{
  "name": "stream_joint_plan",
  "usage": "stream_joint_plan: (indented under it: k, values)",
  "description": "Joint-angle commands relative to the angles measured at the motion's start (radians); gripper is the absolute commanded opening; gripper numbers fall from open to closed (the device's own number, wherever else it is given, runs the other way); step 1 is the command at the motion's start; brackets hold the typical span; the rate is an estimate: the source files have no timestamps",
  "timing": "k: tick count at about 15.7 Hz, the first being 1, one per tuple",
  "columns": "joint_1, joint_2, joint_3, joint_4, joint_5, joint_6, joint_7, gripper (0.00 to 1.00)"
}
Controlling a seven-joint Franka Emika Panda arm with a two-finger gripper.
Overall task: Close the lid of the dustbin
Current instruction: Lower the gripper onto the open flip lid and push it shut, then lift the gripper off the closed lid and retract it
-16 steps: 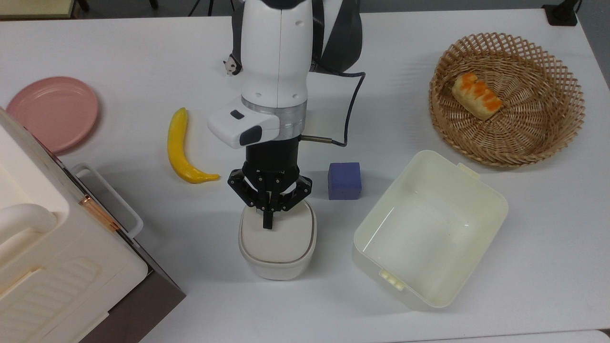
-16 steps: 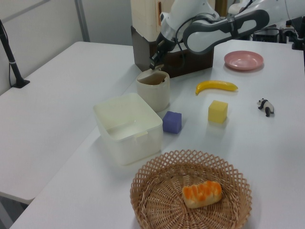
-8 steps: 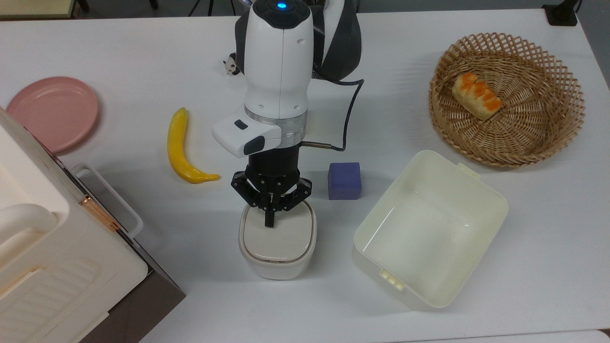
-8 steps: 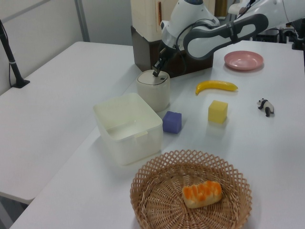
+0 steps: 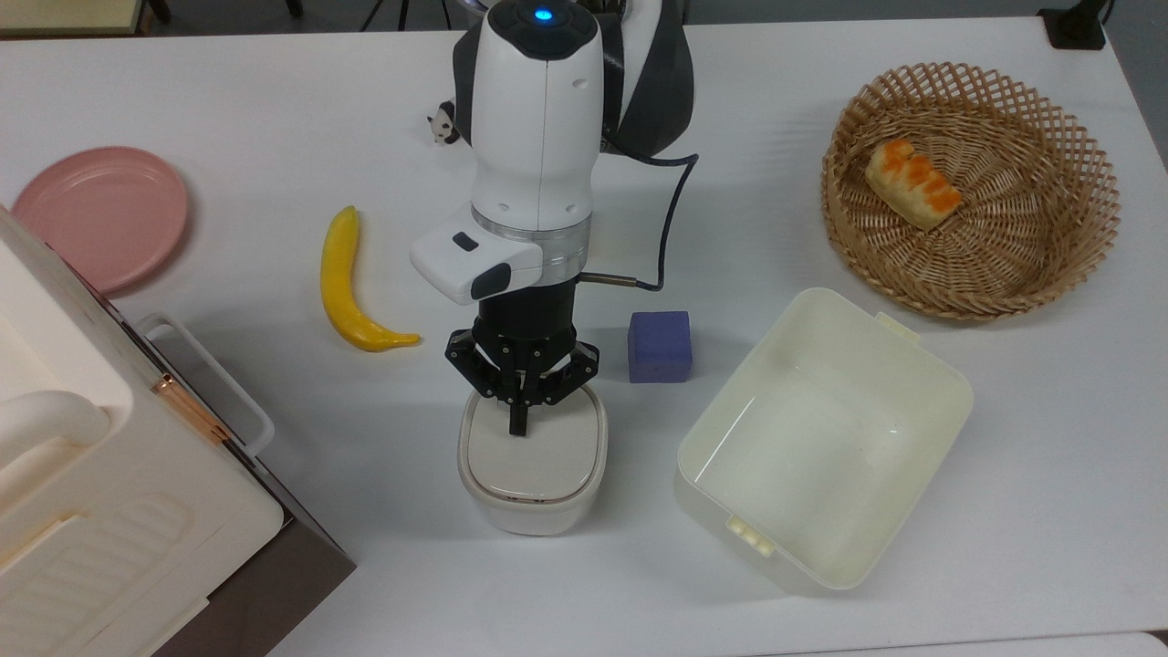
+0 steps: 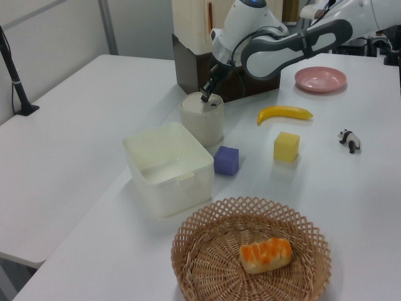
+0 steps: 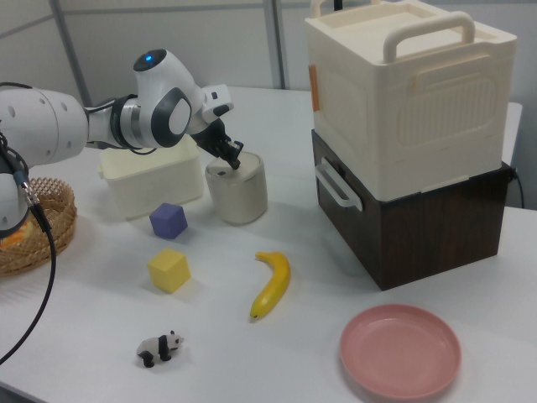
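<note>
**Pressing fingertips on a flat-lying lid**

Sitting flush on the dustbin [image 5: 529, 502], the lid [image 5: 534, 456] meets the gripper [image 5: 519, 425], fingers pinched together, holding nothing. At 3 o'clock in the top view: purple block [image 5: 660, 346], then empty cream tub [image 5: 821, 438]. Basket [image 5: 1077, 246] holds bread [image 5: 914, 183]. Banana [image 5: 351, 285] lies at 10 o'clock.

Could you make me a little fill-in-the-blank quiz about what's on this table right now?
1. The hand presses on the lid of the small ____.
2. The wicker basket holds a piece of ____.
3. In the top view, the purple block sits between the dustbin and the large cream ____.
4. The plate is coloured ____.

Answers: dustbin; bread; tub; pink
</note>
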Motion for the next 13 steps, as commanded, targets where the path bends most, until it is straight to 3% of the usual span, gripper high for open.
stream_joint_plan:
  k: [1,6,13]
  values:
    - [0.025,0.044,-0.011,-0.027,-0.004,-0.014,-0.013,0.0]
    - [0.034,0.038,-0.011,-0.022,0.005,-0.014,-0.006,0.0]
    - [0.033,-0.071,-0.012,-0.022,0.005,-0.01,0.023,0.0]
